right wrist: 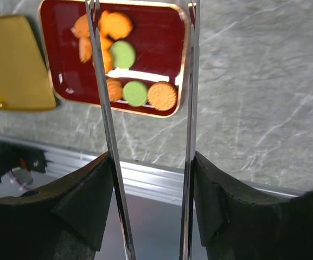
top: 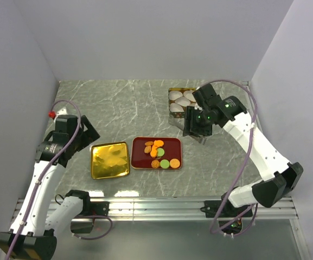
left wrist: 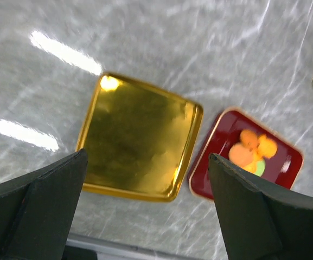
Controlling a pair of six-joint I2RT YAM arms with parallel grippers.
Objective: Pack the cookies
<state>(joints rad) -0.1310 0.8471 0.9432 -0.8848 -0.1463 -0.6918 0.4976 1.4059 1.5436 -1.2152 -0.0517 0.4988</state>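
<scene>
Three containers on the marbled counter [top: 118, 108]. At far left of the overhead view, left end effector [left wrist: 146, 157], spread wide and holding nothing; plain only from its own wrist camera.

Next rightward, one gold tray [top: 110, 160], shiny, nothing in it. Just beside it, one red tray [top: 172, 145] carrying the cookies [top: 159, 154]. Two green, counted cleanly from the right wrist. Orange and tan ones partly heaped, at least five, exact tally not certain.

Further right and toward the upper part of the frame, one gold-rimmed box [top: 173, 90] of white paper cups [top: 183, 101]. Four or so showing, the rest hidden behind the arm; seen from overhead alone.

At right, right end effector [right wrist: 151, 162] clamped on metal tweezers [right wrist: 105, 108], blades apart; clear from the right wrist only.
</scene>
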